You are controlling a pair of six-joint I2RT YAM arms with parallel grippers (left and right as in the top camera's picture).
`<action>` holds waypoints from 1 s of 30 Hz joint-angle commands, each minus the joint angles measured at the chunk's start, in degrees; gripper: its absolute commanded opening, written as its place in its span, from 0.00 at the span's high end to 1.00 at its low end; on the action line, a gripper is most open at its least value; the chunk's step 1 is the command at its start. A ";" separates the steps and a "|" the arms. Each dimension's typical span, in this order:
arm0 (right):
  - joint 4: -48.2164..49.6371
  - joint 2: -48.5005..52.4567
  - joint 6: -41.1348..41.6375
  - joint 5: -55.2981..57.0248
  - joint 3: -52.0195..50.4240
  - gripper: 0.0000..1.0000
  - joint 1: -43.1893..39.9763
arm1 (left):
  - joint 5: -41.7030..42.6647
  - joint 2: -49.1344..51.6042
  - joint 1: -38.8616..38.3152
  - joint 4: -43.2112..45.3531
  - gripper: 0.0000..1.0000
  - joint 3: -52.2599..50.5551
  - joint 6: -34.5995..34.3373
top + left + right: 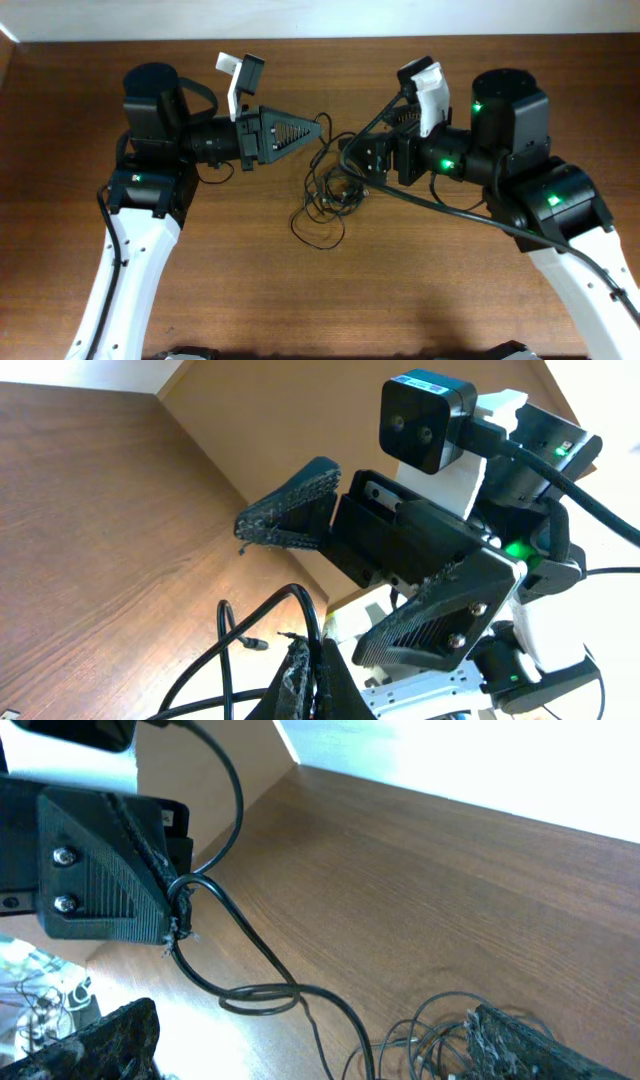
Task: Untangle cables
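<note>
With your left gripper [320,128] pinched shut on one strand of the cables [325,200] — the tangle lies at the middle of the table [300,300] — lower the wide-open right gripper [362,165] onto a neighbouring loop, then pull apart slowly.

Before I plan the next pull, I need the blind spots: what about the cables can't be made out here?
Overhead: the cables are too thin and small to trace crossings or find plug ends.
Right wrist: the cables run off the bottom edge.
Left wrist: the left hand is cut by the bottom edge, hiding its pinch; most of the cables are out of frame.
</note>
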 commanded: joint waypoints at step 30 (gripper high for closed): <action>1.55 4.59 9.77 39.58 0.26 0.02 3.04 | 5.64 0.09 -5.66 0.52 1.00 0.55 -1.42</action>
